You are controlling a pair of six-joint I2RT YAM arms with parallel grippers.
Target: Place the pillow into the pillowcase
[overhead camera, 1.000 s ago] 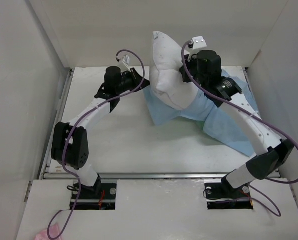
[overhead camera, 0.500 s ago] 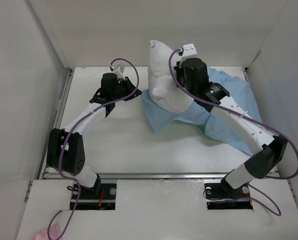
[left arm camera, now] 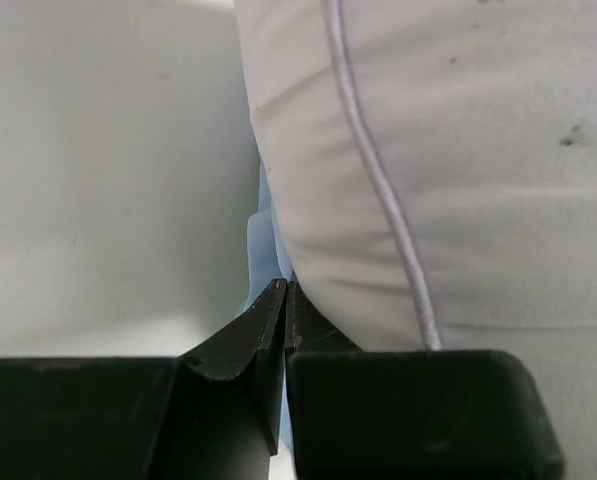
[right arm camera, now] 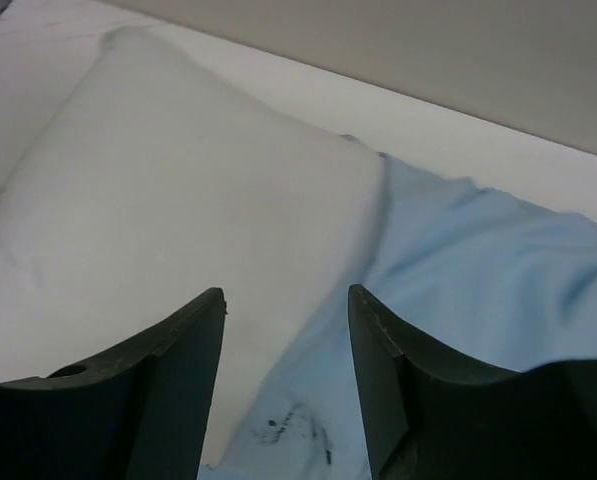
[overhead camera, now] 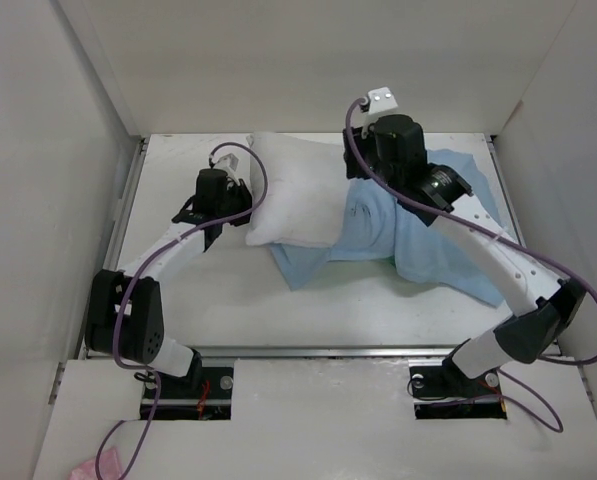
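On the table [overhead camera: 208, 290], pillow [overhead camera: 296, 203] lies on the pillowcase [overhead camera: 448, 255], left gripper [left arm camera: 283, 300] pinching its blue edge, right gripper [right arm camera: 286, 293] spread apart above.

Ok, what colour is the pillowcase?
The pillowcase is plain light blue, clearest in the right wrist view.

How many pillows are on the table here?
1: the plump white rectangular fabric pillow lies left of centre, its right end on the wrinkly light-blue cloth pillowcase. None seems hidden.
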